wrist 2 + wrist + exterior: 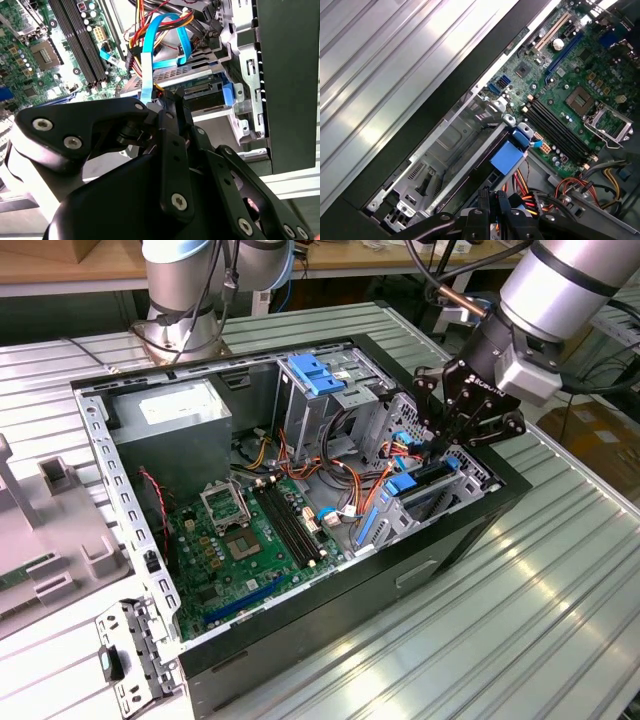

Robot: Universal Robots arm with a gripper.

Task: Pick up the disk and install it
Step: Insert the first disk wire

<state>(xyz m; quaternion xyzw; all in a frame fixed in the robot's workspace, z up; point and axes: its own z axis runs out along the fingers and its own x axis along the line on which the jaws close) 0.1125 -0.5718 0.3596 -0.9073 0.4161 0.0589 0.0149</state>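
Exterior view first: an open computer case (300,500) lies on its side on a ribbed metal table (520,620), with a green motherboard (240,550) on its floor, a grey power supply (170,420) at the far corner and a metal drive cage topped by a blue bracket (315,375) near the middle. A second arm's base (180,300) stands on the table behind the case, and a wooden bench runs along the back of the room. At the exterior view's left sit grey plastic parts (50,540), and a loose metal bracket (135,655) lies by the case's near corner.

The gripper (448,447) hangs over the case's end at the exterior view's right, fingertips down among the cables at the bay. The disk (425,485), blue-framed, sits in the lower bay just under the fingers; in the second wrist view its blue tab and connector edge (210,92) show past the black fingers (172,107), which stand close together. I cannot tell whether they pinch the disk or merely touch it. The first wrist view shows the blue carrier (509,156) lying in the metal bay beside the motherboard.
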